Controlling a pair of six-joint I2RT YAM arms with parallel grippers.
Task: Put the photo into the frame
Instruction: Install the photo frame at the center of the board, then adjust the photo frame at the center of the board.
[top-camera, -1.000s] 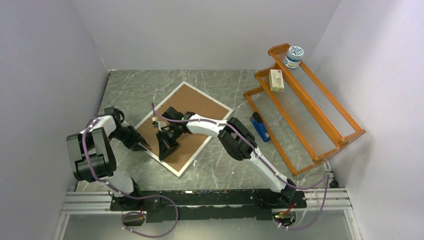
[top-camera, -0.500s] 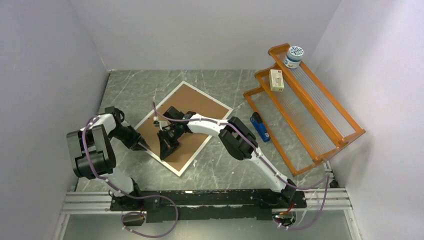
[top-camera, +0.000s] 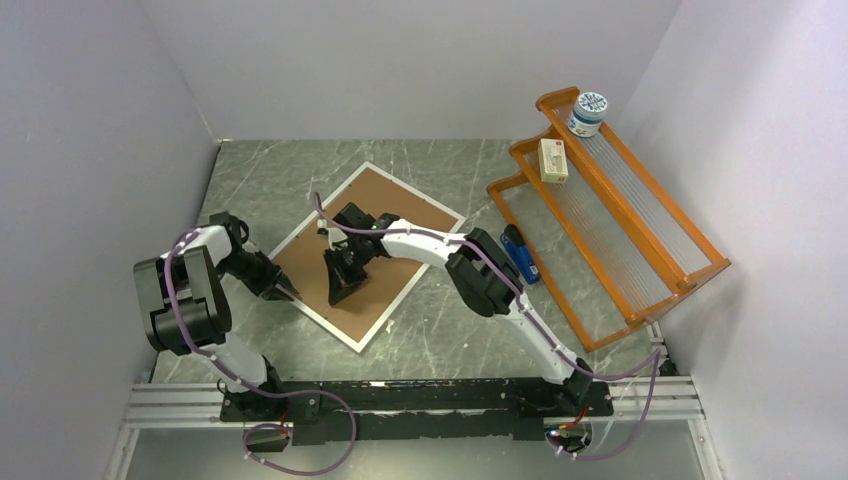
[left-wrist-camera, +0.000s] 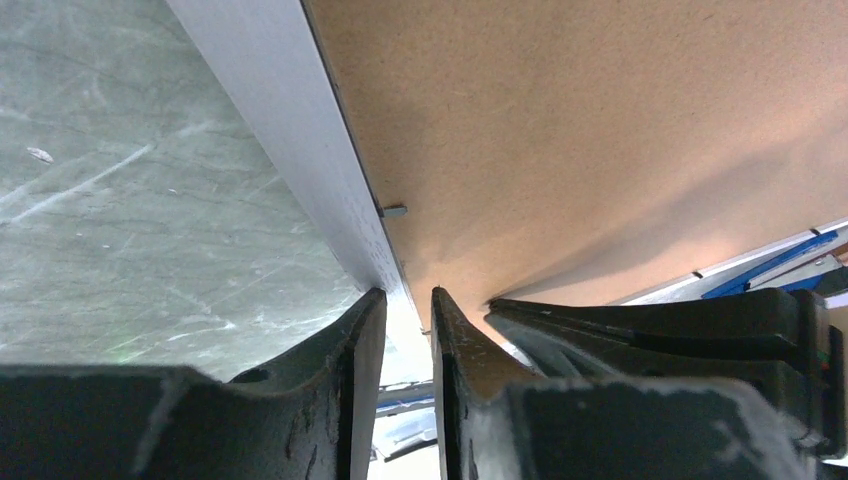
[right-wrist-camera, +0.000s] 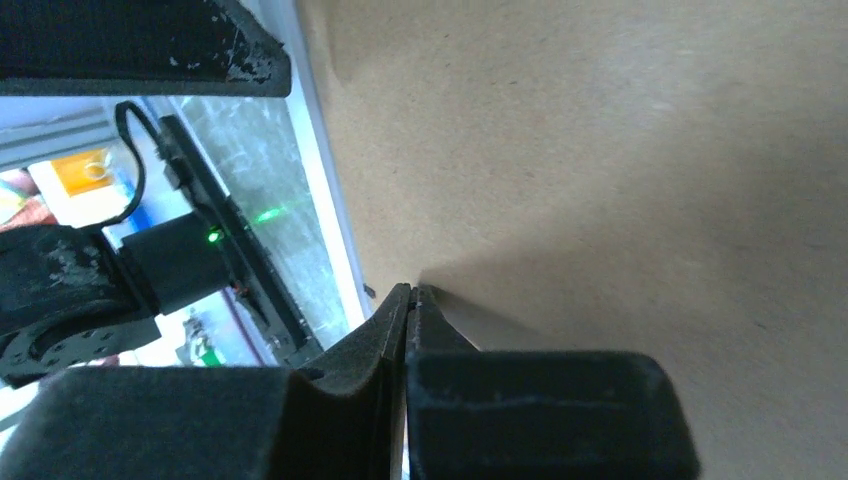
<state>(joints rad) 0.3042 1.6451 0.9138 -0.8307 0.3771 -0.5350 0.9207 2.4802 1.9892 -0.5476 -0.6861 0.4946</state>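
Left gripper (left-wrist-camera: 408, 300) sits at the frame's (left-wrist-camera: 265, 100) left rim, near its near-left corner. Its two dark fingers (left-wrist-camera: 355, 350) stand only slightly apart, and the silvery-white rim runs straight into the slit between them, so it is clamped on the rim. The right gripper (right-wrist-camera: 410, 290) is over the middle of the frame with its fingers pressed together and nothing seen between them. Its tips are down at the brown backing board (top-camera: 400, 215), with a shadow pooled just beside them; whether they press on the board cannot be told.

The frame lies flat and back-up on the grey marbled table (top-camera: 260, 180), turned diamond-wise, and the backing board fills it inside the rim. A small metal tab (left-wrist-camera: 394, 211) juts from the left rim over the board's edge.

Just off the frame's right corner lies a blue stapler-like object (top-camera: 519, 255). Further right of the frame stands an orange wooden rack (top-camera: 620, 230), which carries a small box (top-camera: 552, 160) and a round jar (top-camera: 587, 113).
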